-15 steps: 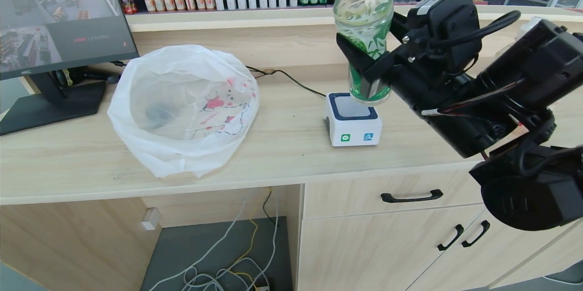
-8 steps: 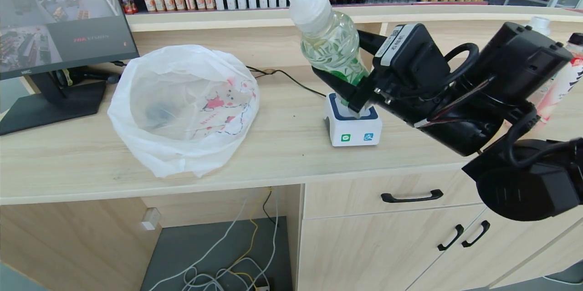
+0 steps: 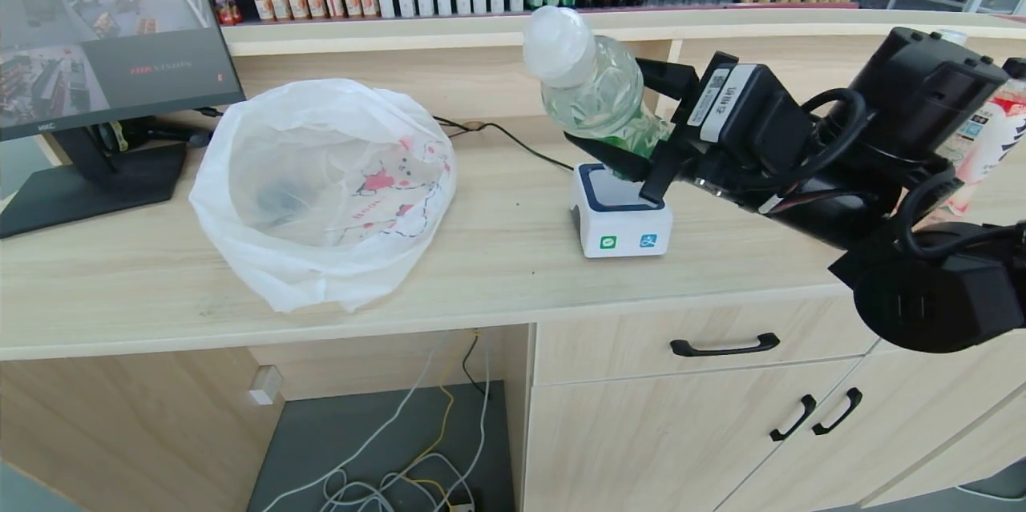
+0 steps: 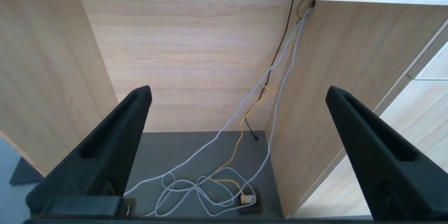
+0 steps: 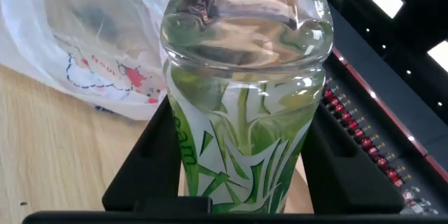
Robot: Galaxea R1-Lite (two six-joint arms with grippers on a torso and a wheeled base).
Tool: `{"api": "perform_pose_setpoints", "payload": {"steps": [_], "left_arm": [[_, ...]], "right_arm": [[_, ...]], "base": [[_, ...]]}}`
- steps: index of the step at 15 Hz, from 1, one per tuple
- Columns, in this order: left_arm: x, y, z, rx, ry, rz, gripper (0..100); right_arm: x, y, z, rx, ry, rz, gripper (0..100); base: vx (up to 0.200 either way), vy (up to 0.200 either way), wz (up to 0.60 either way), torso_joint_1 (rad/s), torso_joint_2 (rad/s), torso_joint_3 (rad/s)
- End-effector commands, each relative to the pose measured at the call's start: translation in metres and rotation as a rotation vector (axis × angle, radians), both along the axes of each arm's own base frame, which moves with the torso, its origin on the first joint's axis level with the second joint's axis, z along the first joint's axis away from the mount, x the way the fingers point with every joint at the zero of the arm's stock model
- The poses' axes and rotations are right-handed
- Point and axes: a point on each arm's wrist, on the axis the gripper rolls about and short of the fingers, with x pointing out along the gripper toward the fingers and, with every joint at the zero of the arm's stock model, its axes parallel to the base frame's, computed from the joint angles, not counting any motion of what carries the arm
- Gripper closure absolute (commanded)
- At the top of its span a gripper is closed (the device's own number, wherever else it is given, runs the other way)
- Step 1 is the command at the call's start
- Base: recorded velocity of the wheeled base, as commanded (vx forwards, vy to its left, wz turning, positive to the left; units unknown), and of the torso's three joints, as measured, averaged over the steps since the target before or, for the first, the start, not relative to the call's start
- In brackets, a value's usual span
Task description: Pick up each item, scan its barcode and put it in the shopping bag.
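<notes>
Above the white scanner (image 3: 619, 211) on the desk (image 3: 497, 256), the head view shows you the right end effector (image 3: 609, 107) pinching a green-labelled bottle (image 3: 593, 87), which tilts toward the shopping bag (image 3: 321, 175). The left wrist view adds the left end effector (image 4: 238, 94), spread wide and empty, facing cables (image 4: 210, 182) under the desk.

Note the bottle (image 3: 597, 95) above the scanner (image 3: 621, 225): clear glossy plastic, smooth green-and-white printed sleeve. Scanner itself is smooth white plastic with a dark glossy top; left of it, your shopping bag (image 3: 321, 191) is thin crinkled translucent film. Counter (image 3: 497, 256) under the scanner: matt pale wood grain.
</notes>
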Motion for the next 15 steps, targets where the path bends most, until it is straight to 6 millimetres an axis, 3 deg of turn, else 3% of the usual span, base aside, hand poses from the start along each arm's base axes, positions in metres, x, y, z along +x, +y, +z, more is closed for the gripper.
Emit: {"api": "perform_pose_setpoints", "payload": {"steps": [1, 4, 7, 15], "left_arm": [[0.000, 0.000, 0.000, 0.000, 0.000, 0.000, 0], [0.000, 0.000, 0.000, 0.000, 0.000, 0.001, 0], [0.000, 0.000, 0.000, 0.000, 0.000, 0.001, 0], [0.000, 0.000, 0.000, 0.000, 0.000, 0.000, 0]], "right_arm": [[0.006, -0.010, 0.001, -0.014, -0.008, -0.017, 100], [0.023, -0.030, 0.007, -0.092, -0.040, 0.020, 100], [0.032, -0.028, 0.015, -0.117, -0.066, 0.035, 100], [0.038, -0.020, -0.011, -0.231, -0.115, 0.096, 100]], "base": [[0.000, 0.000, 0.00, 0.000, 0.00, 0.000], [0.000, 0.000, 0.00, 0.000, 0.00, 0.000], [0.000, 0.000, 0.00, 0.000, 0.00, 0.000], [0.000, 0.000, 0.00, 0.000, 0.00, 0.000]]}}
